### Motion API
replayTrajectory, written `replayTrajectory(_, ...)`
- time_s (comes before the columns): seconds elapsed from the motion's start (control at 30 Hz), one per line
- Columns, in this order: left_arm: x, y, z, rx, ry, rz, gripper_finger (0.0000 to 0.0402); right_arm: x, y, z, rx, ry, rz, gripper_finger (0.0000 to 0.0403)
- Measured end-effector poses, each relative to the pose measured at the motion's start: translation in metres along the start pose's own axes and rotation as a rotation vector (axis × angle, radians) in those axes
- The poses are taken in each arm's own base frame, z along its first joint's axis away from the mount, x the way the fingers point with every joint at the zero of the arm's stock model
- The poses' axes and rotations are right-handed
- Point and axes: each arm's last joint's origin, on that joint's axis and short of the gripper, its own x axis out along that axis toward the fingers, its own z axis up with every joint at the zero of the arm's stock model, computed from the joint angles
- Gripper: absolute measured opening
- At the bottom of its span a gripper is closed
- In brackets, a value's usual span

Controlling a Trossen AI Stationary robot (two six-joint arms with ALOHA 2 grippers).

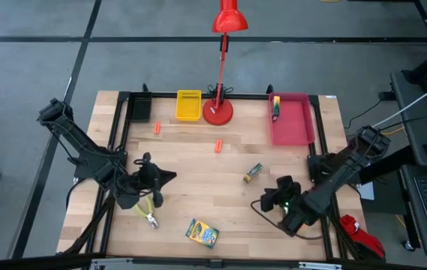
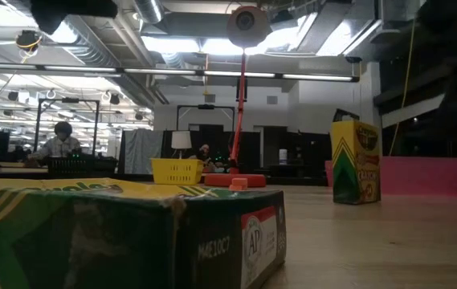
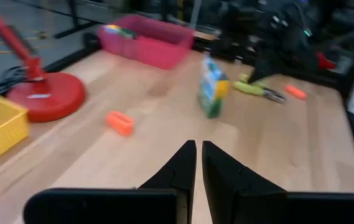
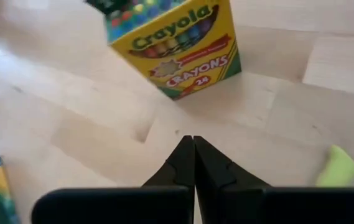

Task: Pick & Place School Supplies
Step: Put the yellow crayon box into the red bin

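Note:
The high view shows one crayon box [image 1: 202, 233] lying flat near the near edge. A second [image 1: 253, 173] sits mid-table, and a third [image 1: 276, 107] is in the pink tray. Two orange pieces [image 1: 157, 128] [image 1: 218, 145] lie toward the far side. A third orange piece [image 3: 295, 92] lies by pliers [image 3: 257, 89] near my right arm. Other pliers [image 1: 147, 214] lie beside my left arm. My left gripper [image 1: 171, 177] is shut and holds nothing, left of centre. My right gripper [image 4: 193, 146] is shut and holds nothing, pointing at the mid-table box [image 4: 177, 43].
A red desk lamp [image 1: 218, 111] stands at the far edge between a yellow tray [image 1: 188, 105] and the pink tray [image 1: 291, 120]. A black tray [image 1: 139, 109] sits at the far left. A black frame rims the table. Bare wood lies between the two grippers.

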Motion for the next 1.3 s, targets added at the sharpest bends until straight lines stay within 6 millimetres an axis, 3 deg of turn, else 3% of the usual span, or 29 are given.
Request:
replayTrajectory(0.27, 0.022, -0.002, 0.020, 0.072, 0.058, -0.236, 0.0046, -0.038, 0.014, -0.006, -0.055, -0.034, 0.106, 0.0000)
replayTrajectory(0.5, 0.037, 0.009, 0.026, 0.054, 0.099, -0.247, 0.0101, -0.050, 0.016, -0.002, -0.099, -0.101, 0.189, 0.0005)
replayTrajectory(0.6, 0.040, 0.011, 0.028, 0.047, 0.109, -0.255, 0.0119, -0.061, 0.027, 0.014, -0.227, -0.105, 0.209, 0.0020)
replayTrajectory(0.77, 0.040, 0.011, 0.027, 0.062, 0.135, -0.306, 0.0130, -0.080, 0.055, 0.048, -0.683, -0.070, 0.229, 0.0049)
replayTrajectory(0.83, 0.041, 0.011, 0.028, 0.062, 0.137, -0.308, 0.0129, -0.081, 0.061, 0.063, -0.758, -0.057, 0.213, 0.0056)
replayTrajectory(1.03, 0.041, 0.012, 0.028, 0.069, 0.135, -0.301, 0.0117, -0.061, 0.059, 0.113, -0.925, 0.100, 0.155, 0.0074)
replayTrajectory(1.2, 0.041, 0.012, 0.028, 0.102, 0.129, -0.291, 0.0106, -0.037, 0.058, 0.153, -1.044, 0.365, 0.262, 0.0088)
replayTrajectory(1.3, 0.041, 0.013, 0.027, 0.127, 0.131, -0.292, 0.0101, -0.026, 0.055, 0.170, -1.119, 0.440, 0.322, 0.0089)
